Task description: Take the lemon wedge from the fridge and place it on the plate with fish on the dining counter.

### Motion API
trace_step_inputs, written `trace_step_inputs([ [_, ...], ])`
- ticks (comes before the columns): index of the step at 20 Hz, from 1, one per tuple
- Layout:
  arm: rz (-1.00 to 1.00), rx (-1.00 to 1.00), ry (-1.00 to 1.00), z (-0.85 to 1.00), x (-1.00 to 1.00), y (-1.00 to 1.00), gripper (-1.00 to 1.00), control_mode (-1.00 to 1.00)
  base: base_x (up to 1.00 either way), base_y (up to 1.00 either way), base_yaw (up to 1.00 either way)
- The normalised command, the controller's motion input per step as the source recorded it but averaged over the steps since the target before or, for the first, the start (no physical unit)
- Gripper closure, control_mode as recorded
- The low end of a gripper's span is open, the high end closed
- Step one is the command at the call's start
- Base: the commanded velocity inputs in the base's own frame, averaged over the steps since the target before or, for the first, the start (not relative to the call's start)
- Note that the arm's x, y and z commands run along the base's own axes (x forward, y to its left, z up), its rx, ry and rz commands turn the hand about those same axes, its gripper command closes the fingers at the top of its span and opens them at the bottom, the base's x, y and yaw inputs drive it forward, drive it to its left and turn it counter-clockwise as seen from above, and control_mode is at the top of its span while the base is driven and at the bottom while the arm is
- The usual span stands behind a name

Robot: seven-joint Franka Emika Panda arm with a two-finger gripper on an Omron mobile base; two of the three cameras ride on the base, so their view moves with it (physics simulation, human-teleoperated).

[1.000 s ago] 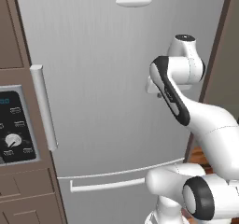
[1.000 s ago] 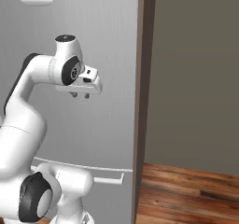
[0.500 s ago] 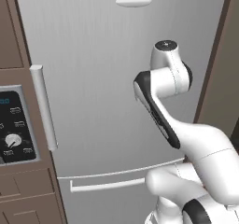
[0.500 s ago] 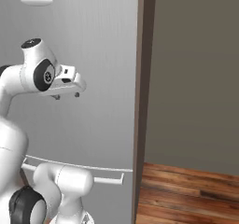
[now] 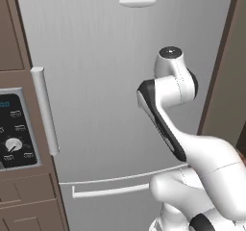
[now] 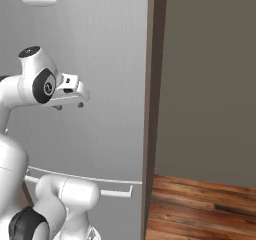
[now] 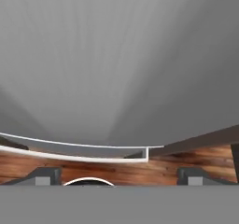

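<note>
Nearest to the cameras is the white robot arm with dark joints, which rises from the base and bends toward the tall silver-grey fridge. At its end the two-finger gripper hangs in front of the fridge door, on the door's right half, with its fingers pointing down. In the hand view the two small dark fingertips stand far apart at the two lower corners, so the gripper is wide and holds nothing.

The fridge door is shut, so the lemon wedge must be inside, behind the door, and it cannot be seen. The relation that matters now is between the gripper and the pale vertical bar handle. This handle stands at the left edge of the door and its long axis is upright. From the gripper it lies well to the left, at a similar height or a little lower. I judge that the arm has to travel left across the door and turn the fingers so that they can close around the upright bar.

The door is smooth brushed metal with a soft shine. Lower down, the white horizontal bar of the bottom drawer runs across the front. To the right of the fridge a brown wooden floor shows.
</note>
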Motion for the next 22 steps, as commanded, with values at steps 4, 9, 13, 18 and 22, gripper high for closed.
trace_step_inputs([
  [4, 0.0, 0.02, -0.02, -0.06, -0.19, 0.01, -1.0, 1.0, -0.66, 0.09, 0.0],
  [9, 0.0, 0.0, 0.0, 0.0, 0.0, 0.0, -1.0, 1.0, -0.65, 0.21, 0.0],
  [13, 0.0, 0.0, 0.0, 0.0, 0.0, 0.0, -1.0, 1.0, -0.03, 0.48, 0.0],
  [18, 0.0, 0.0, 0.0, 0.0, 0.0, 0.0, -1.0, 1.0, 0.08, 0.74, 0.0],
  [22, 0.0, 0.0, 0.0, 0.0, 0.0, 0.0, -1.0, 1.0, 0.0, 0.66, 0.0],
])
